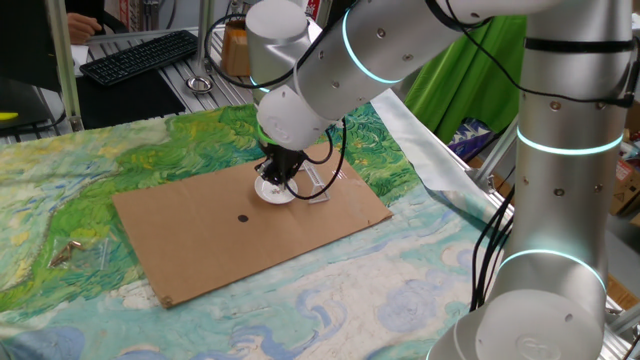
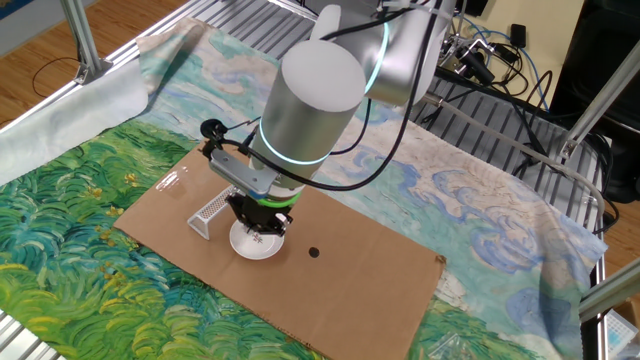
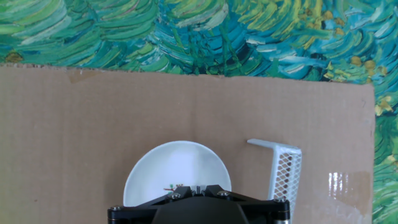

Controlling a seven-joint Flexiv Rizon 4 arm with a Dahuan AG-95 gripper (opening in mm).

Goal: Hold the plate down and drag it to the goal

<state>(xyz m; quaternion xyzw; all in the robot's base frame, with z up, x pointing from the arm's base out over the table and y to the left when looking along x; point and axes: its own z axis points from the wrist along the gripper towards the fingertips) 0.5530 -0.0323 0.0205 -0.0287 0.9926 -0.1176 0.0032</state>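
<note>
Hand view: the plate [image 3: 176,171] lies at lower centre on the cardboard sheet [image 3: 93,137], under clenched fingers [image 3: 198,190] that grasp nothing. The goal [image 3: 283,168] stands just beside it to the right, a narrow gap remaining. Judged nearly complete. Bare cardboard surrounds both; sheet edges are well apart.

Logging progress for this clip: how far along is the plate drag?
Done: the shut gripper is just above the plate. In hand: the plate sits on the cardboard close beside the goal, apparently not against it. Left: closing that gap.
</note>
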